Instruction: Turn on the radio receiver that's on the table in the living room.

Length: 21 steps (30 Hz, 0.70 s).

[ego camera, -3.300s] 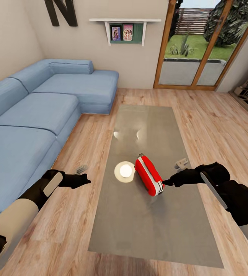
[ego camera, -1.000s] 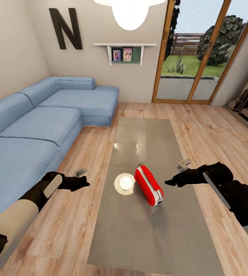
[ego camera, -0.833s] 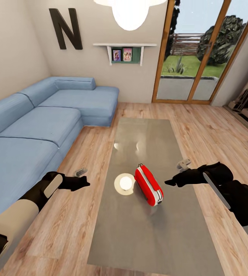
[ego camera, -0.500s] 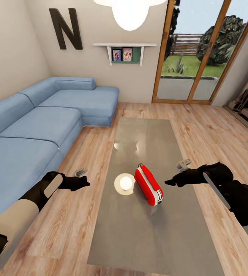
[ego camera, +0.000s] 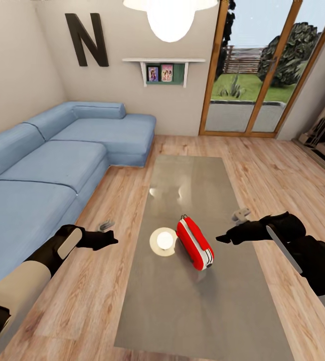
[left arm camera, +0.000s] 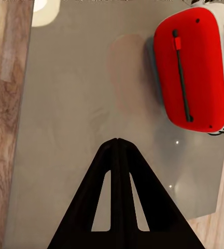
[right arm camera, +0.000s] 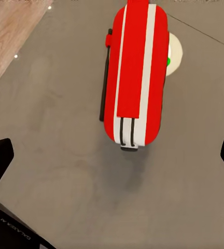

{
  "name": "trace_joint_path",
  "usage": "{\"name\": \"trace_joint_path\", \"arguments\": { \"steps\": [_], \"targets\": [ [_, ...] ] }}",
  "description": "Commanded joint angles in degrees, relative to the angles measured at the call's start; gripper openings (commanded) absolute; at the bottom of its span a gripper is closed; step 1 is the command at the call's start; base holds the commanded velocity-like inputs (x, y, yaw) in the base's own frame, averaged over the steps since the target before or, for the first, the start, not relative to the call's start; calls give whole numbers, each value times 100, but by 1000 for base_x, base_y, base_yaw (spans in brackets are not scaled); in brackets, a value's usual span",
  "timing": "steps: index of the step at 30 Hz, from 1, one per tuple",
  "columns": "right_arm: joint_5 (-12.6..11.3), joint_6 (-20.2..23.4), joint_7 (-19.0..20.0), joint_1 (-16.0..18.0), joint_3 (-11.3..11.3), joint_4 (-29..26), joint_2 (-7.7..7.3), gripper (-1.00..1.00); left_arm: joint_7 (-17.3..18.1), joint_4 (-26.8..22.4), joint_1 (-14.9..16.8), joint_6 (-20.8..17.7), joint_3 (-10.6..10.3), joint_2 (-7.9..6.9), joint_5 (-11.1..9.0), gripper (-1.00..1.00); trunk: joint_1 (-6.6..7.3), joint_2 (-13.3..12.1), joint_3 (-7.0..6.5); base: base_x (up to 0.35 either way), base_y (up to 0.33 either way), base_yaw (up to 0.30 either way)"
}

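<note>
The red radio receiver (ego camera: pixel 195 243) lies on the long glossy table (ego camera: pixel 197 311), a little right of its middle. White stripes run along the radio receiver's (right arm camera: pixel 138 67) narrow edge, and a thin handle crosses the radio receiver's (left arm camera: pixel 192 67) red face. My right gripper (ego camera: pixel 221 237) hovers just right of it, a small gap away, and the right gripper (right arm camera: pixel 113 158) is open, fingers spread wide. My left gripper (ego camera: pixel 110 239) hangs over the wood floor left of the table, and the left gripper (left arm camera: pixel 117 141) is shut on nothing, pointing toward the table (left arm camera: pixel 65 104).
A round white lamp reflection (ego camera: pixel 163 241) shines on the glass beside the radio. The blue sectional sofa (ego camera: pixel 47 165) runs along the left, glass doors (ego camera: pixel 248 75) stand at the back right, and a ceiling lamp (ego camera: pixel 170 17) hangs above. Wood floor (ego camera: pixel 283 165) surrounds the table.
Since 3.3 s ago the head camera has tilted up, and my right gripper's tip no longer touches the radio's end. Over the last second nothing has moved.
</note>
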<state>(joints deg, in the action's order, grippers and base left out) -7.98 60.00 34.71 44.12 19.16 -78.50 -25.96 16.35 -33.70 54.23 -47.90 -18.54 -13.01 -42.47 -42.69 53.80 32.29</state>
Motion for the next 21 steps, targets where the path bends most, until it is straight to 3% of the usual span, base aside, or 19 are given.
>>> {"name": "trace_joint_path", "arguments": {
  "steps": [1, 7, 9, 13, 21],
  "targets": [
    [1, 0, 0, 0, 0, 0, -2, 100, 0, 2, 0, 0, 0, 0, 1, -100, 0, 0, -9, 0, 0, 0],
    [6, 0, -4, 0, 0, 0, -5, 100, -5, 64, 0, 0, 0, -6, -12, -100, 0, 0, -61, 0, 0, 0],
    [7, 0, -15, -3, 0, 2, -25, 100, -1, 377, 0, 1, 0, -22, 13, -100, 0, 0, -78, 0, 0, 38],
    [15, 0, -351, -370, 0, 1, -102, 100, 7, 798, -46, 72, 0, -14, 548, -100, 0, 0, -113, 0, 0, 73],
    [17, 0, -1510, -1318, 0, -56, -119, 100, 36, 2799, -113, 1417, -34, 104, 1022, -100, 0, 0, -183, 0, 0, 83]
  ]
}}
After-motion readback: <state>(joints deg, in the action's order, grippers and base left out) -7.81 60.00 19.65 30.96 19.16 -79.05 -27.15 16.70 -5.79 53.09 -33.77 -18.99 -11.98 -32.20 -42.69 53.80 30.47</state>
